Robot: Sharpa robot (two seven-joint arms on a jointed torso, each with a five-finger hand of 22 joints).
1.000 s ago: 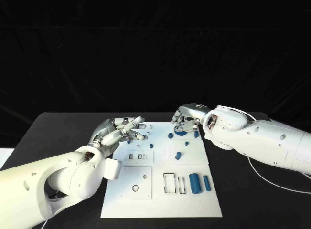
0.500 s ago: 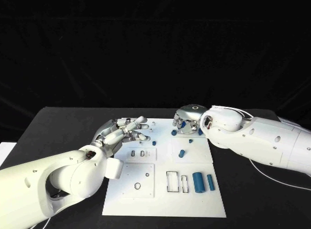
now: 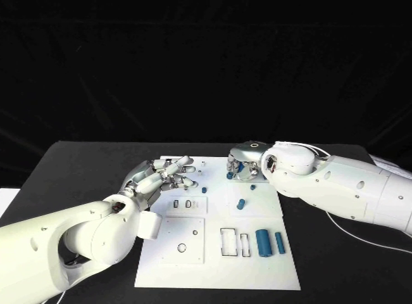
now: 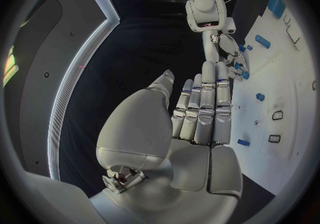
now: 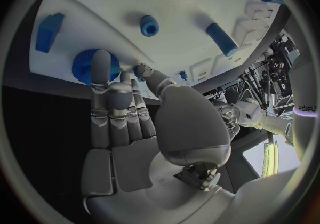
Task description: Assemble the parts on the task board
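Note:
The white task board lies in the middle of the black table. My right hand hangs over its far edge, fingers pointing down. In the right wrist view its fingertips touch a round, ridged blue part, with nothing gripped. A blue block, a small blue round part and a blue cylinder sit nearby on the board. My left hand hovers over the board's far left corner, with straight fingers and nothing in it. Two blue cylinders lie at the near right.
A short blue peg and a small blue piece lie mid-board. Rectangular and oval slots mark the near half. Black table shows on both sides of the board. My right forearm crosses the table to the board's right.
My right hand has come down onto the parts at the board's far edge. The left hand has barely moved. The view itself has shifted slightly.

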